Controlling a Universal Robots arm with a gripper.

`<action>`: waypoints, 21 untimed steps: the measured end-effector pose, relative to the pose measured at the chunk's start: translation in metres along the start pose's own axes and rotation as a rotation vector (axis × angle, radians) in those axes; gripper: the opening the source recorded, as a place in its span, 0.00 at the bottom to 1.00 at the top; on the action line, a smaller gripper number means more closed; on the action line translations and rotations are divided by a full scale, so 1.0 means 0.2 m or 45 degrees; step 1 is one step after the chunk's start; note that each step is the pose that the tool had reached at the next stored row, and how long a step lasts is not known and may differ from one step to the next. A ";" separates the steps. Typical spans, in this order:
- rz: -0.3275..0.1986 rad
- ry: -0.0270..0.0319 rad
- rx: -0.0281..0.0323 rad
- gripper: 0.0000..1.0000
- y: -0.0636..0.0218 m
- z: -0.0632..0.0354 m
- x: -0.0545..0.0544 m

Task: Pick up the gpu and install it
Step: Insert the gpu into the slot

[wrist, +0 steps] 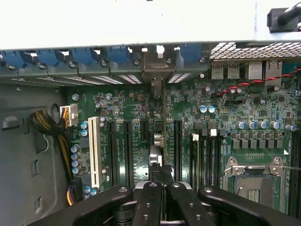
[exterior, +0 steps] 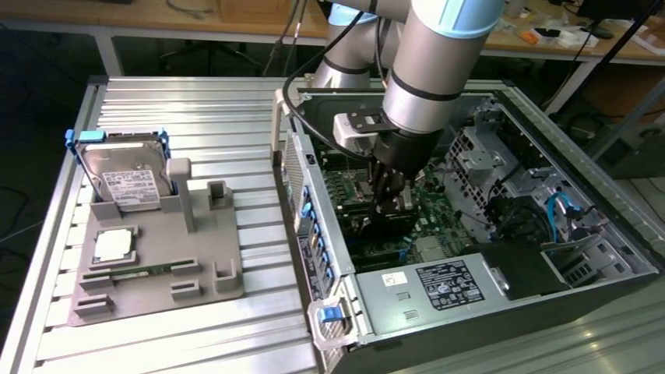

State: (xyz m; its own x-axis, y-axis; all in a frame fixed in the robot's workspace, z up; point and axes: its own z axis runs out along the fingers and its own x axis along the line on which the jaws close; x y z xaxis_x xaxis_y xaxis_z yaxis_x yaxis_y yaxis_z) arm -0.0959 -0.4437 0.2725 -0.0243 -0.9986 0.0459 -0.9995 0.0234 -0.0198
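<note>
Even, diffuse light falls from above in the exterior view; the ribbed table (exterior: 177,335) reads pale and bright, with soft shadows beside the grey tray (exterior: 156,273). The inside of the case (exterior: 582,304) is darker, deepest under the arm (exterior: 437,62). The hard drive (exterior: 130,175) shows a mild sheen. In the wrist view the case wall (wrist: 141,21) is blown out to near white, while the motherboard (wrist: 221,113) is dim but sharp. The fingers (wrist: 148,202) close to the lens look soft and dark.
</note>
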 end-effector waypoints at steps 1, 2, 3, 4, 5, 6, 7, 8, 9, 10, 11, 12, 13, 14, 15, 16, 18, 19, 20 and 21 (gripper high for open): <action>0.000 -0.0006 0.0003 0.11 0.000 -0.005 0.00; 0.000 -0.0007 0.0003 0.11 -0.001 -0.020 0.00; 0.000 -0.0005 0.0002 0.11 -0.001 -0.031 0.00; 0.000 0.0000 0.0000 0.11 -0.001 -0.042 0.00; 0.000 -0.0003 0.0000 0.11 0.001 -0.049 0.00; 0.000 -0.0004 0.0000 0.11 0.005 -0.052 0.00; 0.001 -0.0004 -0.0001 0.11 0.012 -0.054 0.00; 0.001 -0.0002 -0.0004 0.11 0.018 -0.056 0.00; 0.001 -0.0001 -0.0012 0.11 0.024 -0.058 0.00; 0.001 -0.0001 -0.0021 0.11 0.030 -0.060 0.00; 0.001 -0.0001 -0.0041 0.11 0.034 -0.064 0.00; 0.001 -0.0001 -0.0060 0.11 0.039 -0.070 0.00; 0.001 0.0000 -0.0070 0.11 0.044 -0.075 0.00; 0.001 0.0000 -0.0081 0.11 0.052 -0.086 0.01; 0.001 0.0000 -0.0090 0.11 0.057 -0.097 0.01; 0.001 0.0000 -0.0104 0.11 0.062 -0.110 0.01; 0.001 0.0000 -0.0128 0.11 0.071 -0.135 0.01; 0.001 0.0002 -0.0141 0.11 0.074 -0.146 0.01; 0.001 0.0002 -0.0155 0.11 0.078 -0.159 0.01; 0.001 0.0004 -0.0169 0.11 0.081 -0.170 0.01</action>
State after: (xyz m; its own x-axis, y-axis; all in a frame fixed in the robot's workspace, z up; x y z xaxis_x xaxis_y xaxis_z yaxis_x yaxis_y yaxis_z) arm -0.1129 -0.4437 0.3062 -0.0250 -0.9986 0.0462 -0.9997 0.0248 -0.0066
